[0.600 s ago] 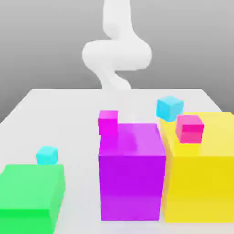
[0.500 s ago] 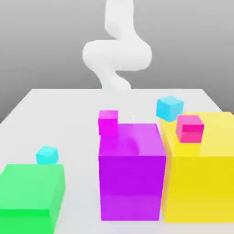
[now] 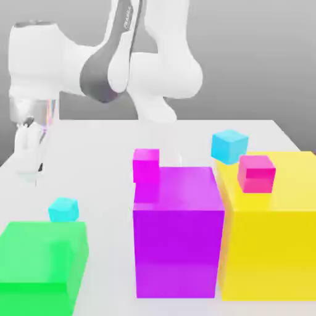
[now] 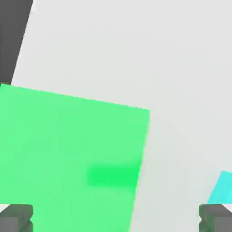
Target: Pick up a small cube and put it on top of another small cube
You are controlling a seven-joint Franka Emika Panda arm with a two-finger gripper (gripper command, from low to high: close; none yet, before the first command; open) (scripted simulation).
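Claw (image 4: 116,218): wide open, empty, newly swung over beside the small cyan cube (image 3: 63,210); picking apparently comes next.

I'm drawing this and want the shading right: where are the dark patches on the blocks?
Hand view: a darker green patch on the green block, maybe a shadow; exterior view: a darker band across the pink cube's front, and the yellow block's front darker than its top.

The gripper (image 3: 31,166) hangs at the left edge. The magenta cube (image 3: 146,165) sits near the centre.
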